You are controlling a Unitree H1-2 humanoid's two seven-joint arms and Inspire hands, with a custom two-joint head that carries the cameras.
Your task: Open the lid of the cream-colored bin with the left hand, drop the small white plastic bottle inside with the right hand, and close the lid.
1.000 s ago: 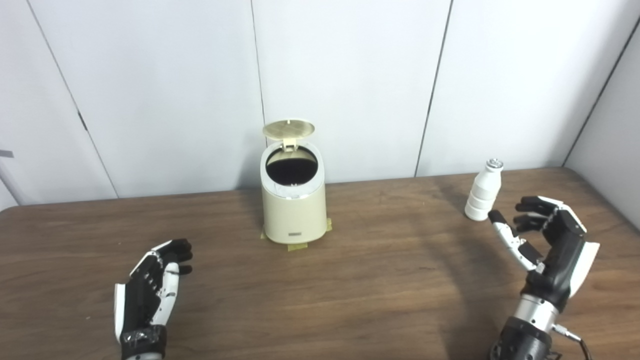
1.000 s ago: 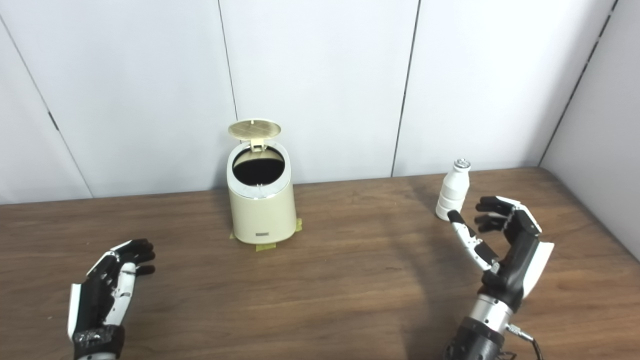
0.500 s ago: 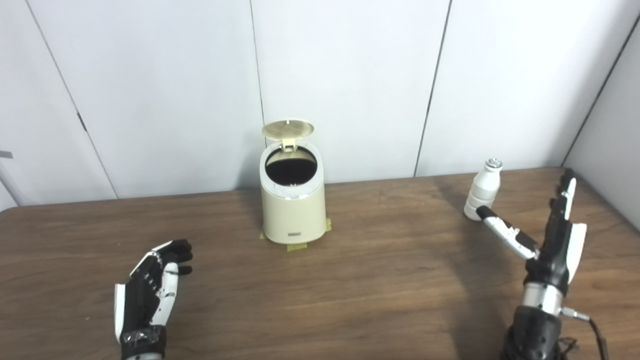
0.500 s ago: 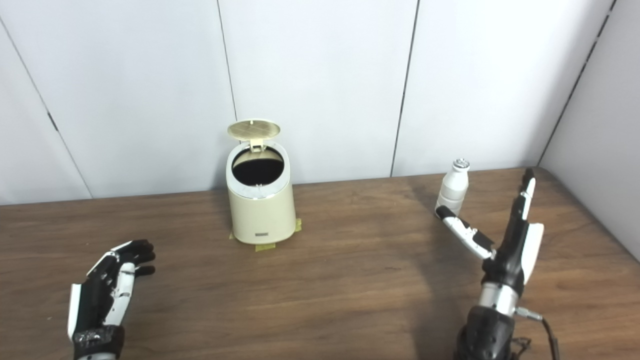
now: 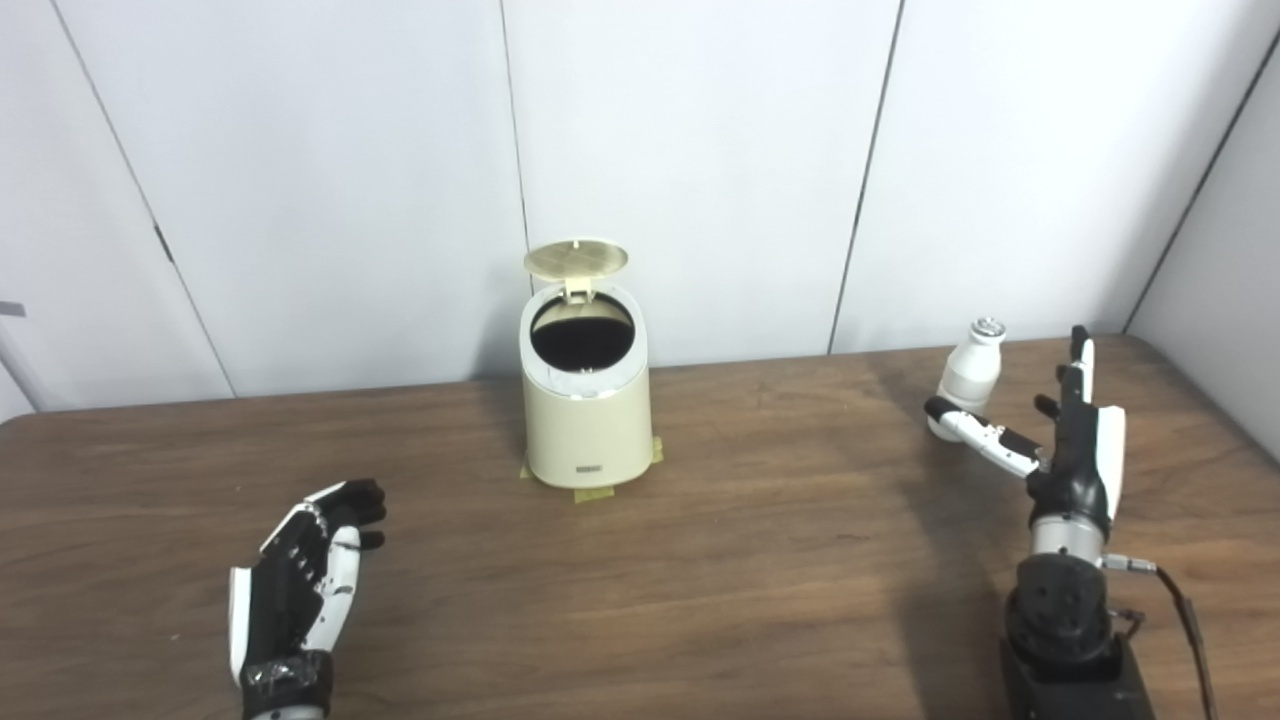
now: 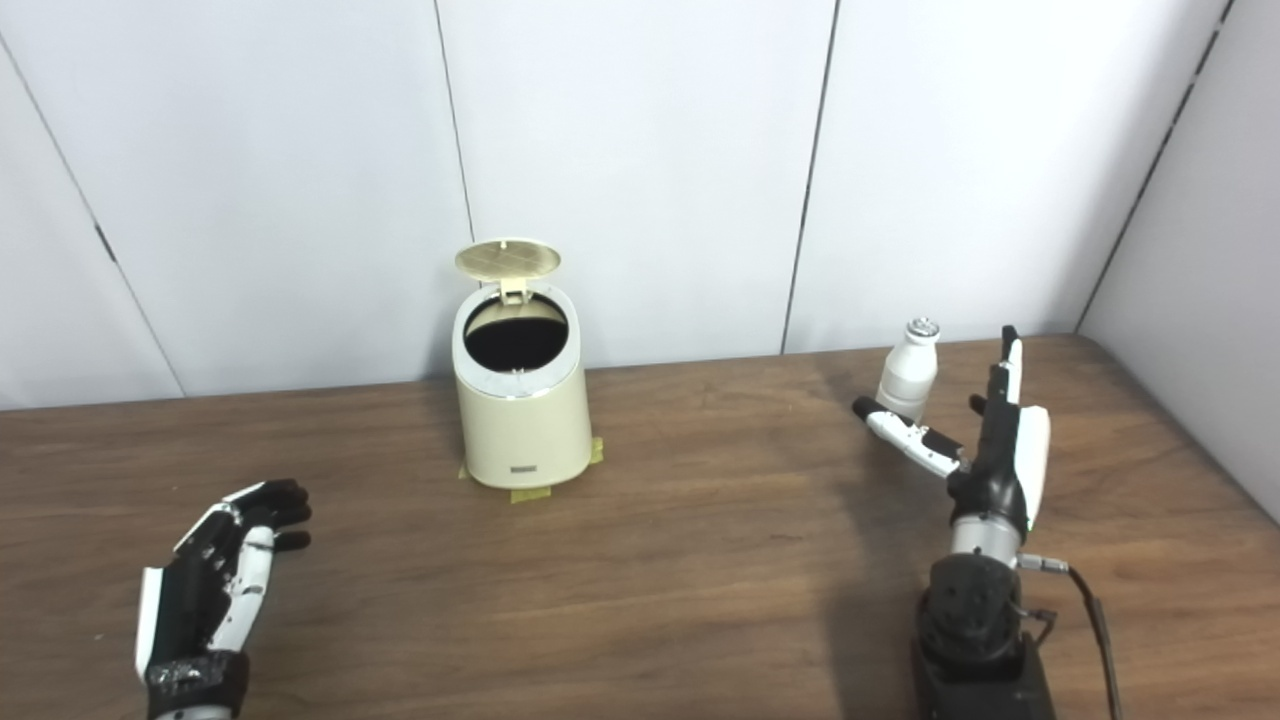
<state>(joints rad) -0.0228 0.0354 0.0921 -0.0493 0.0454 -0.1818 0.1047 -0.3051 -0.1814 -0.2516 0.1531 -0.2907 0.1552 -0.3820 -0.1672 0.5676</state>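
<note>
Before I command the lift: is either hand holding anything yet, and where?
Nothing is held. The right hand is spread open short of the bottle, not closed on it; the left hand is empty.

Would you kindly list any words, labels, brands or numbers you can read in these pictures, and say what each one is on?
No text here can be read.
Cream-colored bin: a small dark plate low on its front, too small and blurred to read.
Small white plastic bottle: no label or print visible.
Left hand, right hand, table and wall: no markings visible.
</note>
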